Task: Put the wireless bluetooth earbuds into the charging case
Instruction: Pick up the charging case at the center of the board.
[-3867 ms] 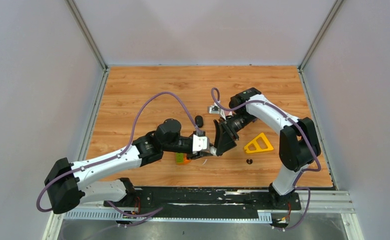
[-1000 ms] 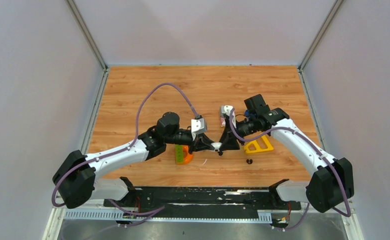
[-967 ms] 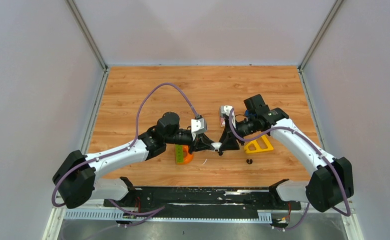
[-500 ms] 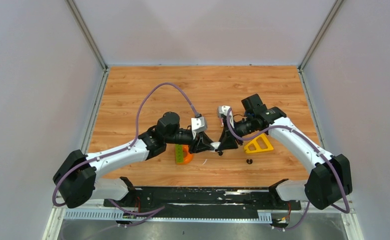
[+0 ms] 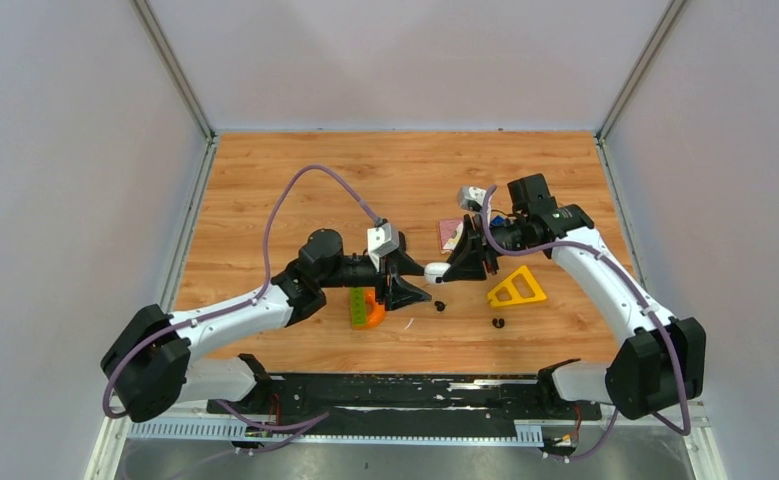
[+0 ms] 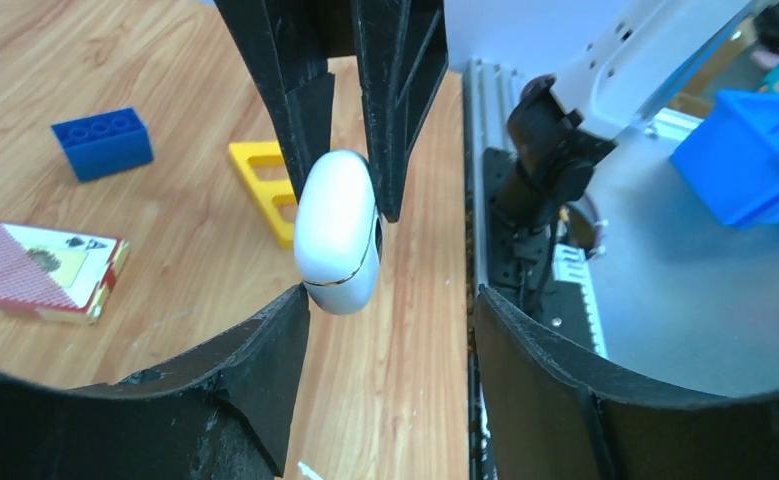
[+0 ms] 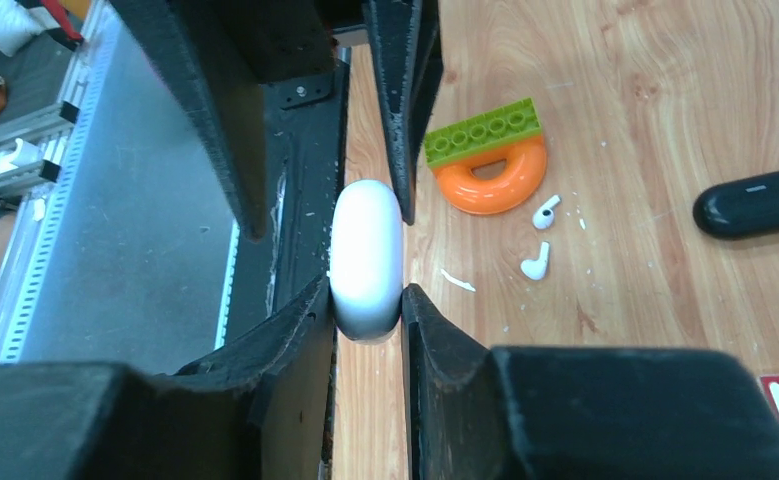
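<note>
Earbuds lying loose on the wood, four in all. White earbud (image 7: 546, 211) resting right of centre in the right wrist view, second white earbud (image 7: 535, 262) lying just below it, both sitting near an orange ring (image 7: 517, 186) carrying a green brick (image 7: 483, 133). White sliver (image 7: 457, 281) lying just left of them. Black earbud (image 5: 440, 305) sitting at lower centre of the top view, second black earbud (image 5: 498, 322) lying further right, just below a yellow wedge (image 5: 515, 288).

White case (image 7: 365, 258) hanging off the wood at mid-frame, lid closed, being pinched across its flat sides by the right gripper (image 7: 365, 297). Left gripper (image 6: 390, 300) facing it with jaws standing well apart around the case's free end, one finger (image 6: 255, 370) grazing the shell or sitting just beside it, the other sitting clear. Black case (image 7: 753, 203) lying closed at the right edge of the right wrist view, well apart from the white pair.

Card box (image 6: 45, 270) and blue brick (image 6: 102, 143) lying at the left of the left wrist view, beyond the white case. Blue bin (image 6: 745, 150) standing off the table at the upper right there.
</note>
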Available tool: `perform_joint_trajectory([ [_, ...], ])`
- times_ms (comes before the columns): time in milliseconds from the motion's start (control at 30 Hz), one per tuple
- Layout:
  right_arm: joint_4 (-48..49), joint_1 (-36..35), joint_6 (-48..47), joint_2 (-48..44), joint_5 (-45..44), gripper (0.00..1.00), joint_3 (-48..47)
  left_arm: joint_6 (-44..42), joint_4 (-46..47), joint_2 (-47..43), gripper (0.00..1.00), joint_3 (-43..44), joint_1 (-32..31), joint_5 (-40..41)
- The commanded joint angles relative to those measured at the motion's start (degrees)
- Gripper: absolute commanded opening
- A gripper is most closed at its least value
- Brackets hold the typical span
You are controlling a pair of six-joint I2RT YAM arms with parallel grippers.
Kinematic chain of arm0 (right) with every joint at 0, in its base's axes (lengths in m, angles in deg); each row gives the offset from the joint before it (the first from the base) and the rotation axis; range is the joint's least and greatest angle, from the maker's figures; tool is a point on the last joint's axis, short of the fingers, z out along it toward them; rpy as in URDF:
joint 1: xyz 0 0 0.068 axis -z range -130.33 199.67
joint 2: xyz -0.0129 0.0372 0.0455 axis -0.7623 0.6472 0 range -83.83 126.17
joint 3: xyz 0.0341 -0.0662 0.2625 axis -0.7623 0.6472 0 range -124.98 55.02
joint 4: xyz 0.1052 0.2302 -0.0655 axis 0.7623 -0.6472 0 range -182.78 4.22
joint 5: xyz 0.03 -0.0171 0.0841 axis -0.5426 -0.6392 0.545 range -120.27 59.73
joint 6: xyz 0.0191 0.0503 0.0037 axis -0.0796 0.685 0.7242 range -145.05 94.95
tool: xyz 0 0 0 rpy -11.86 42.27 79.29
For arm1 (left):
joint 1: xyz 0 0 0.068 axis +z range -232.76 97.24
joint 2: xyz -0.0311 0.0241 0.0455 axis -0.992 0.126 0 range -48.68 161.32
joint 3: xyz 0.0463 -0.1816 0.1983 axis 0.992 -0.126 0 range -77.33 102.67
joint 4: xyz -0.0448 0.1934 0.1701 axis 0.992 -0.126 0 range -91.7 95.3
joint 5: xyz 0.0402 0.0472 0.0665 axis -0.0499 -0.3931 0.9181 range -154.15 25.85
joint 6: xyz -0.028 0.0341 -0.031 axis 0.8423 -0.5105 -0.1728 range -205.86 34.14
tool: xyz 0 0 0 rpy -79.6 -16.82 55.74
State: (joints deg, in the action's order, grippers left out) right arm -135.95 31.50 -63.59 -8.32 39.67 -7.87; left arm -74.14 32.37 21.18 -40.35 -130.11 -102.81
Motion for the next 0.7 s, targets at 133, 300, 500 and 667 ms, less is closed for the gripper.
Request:
perform_joint_trajectory([
  [133, 4.45, -0.04, 3.49, -6.10, 6.05, 0.00, 1.30, 14.92, 23.03, 5.92, 0.61, -1.77, 0.77, -9.21],
  [300, 6.49, -0.03, 5.33, -7.17, 6.05, 0.00, 2.37, 17.61, 27.96, 7.55, 0.56, -2.43, 0.78, -9.08],
  [500, 8.26, -0.02, 6.62, -6.49, 6.09, 0.00, 3.20, 18.41, 29.73, 8.21, 0.53, -2.70, 0.77, -9.36],
  [667, 9.59, -0.11, 8.20, -5.57, 6.24, 0.02, 2.87, 18.30, 29.47, 8.67, 0.50, -2.53, 0.77, -8.60],
])
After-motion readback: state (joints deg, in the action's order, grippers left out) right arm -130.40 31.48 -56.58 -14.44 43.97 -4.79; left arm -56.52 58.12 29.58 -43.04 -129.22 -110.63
